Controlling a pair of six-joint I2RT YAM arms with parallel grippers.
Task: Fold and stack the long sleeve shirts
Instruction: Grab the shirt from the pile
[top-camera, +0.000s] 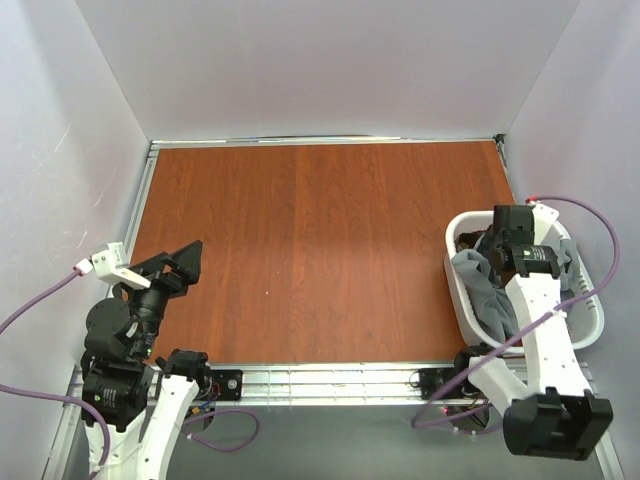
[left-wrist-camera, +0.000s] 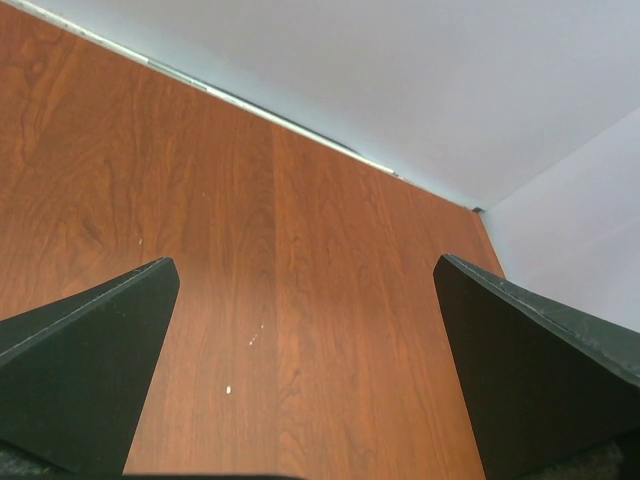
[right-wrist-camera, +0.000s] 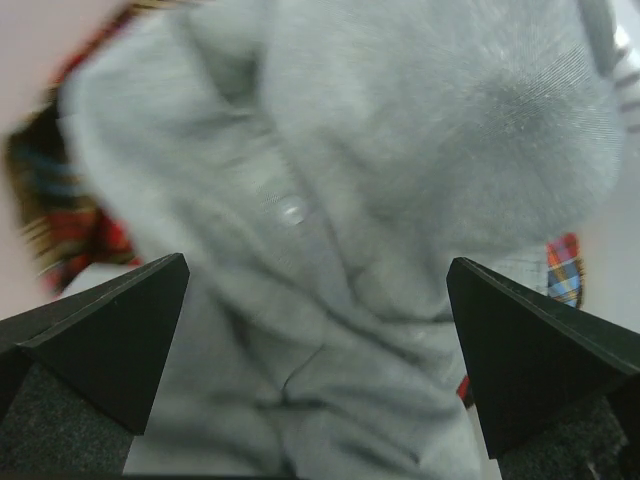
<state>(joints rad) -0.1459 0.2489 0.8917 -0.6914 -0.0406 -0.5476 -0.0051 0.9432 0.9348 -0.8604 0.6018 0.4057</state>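
Right gripper (right-wrist-camera: 318, 262): jaws spread wide, nothing clamped between them.
Ahead of the right jaws: the grey shirt (right-wrist-camera: 400, 150) fills the gap from one black tip to the other, very close and blurred. Whether the tips touch the cloth I cannot tell.
Grey shirt detail: a pale button (right-wrist-camera: 292, 210) on the front placket sits just above the line between the tips, with soft folds running down from it.
Plaid shirt (right-wrist-camera: 70, 220): red, navy and yellow cloth shows past both sides of the grey shirt, outside the jaws and partly under the grey cloth.
Basket (top-camera: 455, 270): white slotted plastic at the table's right edge. It holds both shirts in a heap, with grey cloth draped over its near-left rim. The right wrist hangs over its far end, pointing down into it.
Left gripper (left-wrist-camera: 306, 260): jaws also wide apart and holding nothing, raised above the near-left corner of the table and well apart from the basket.
Table (top-camera: 320, 250): red-brown wood grain, with bare wood between the left jaws.
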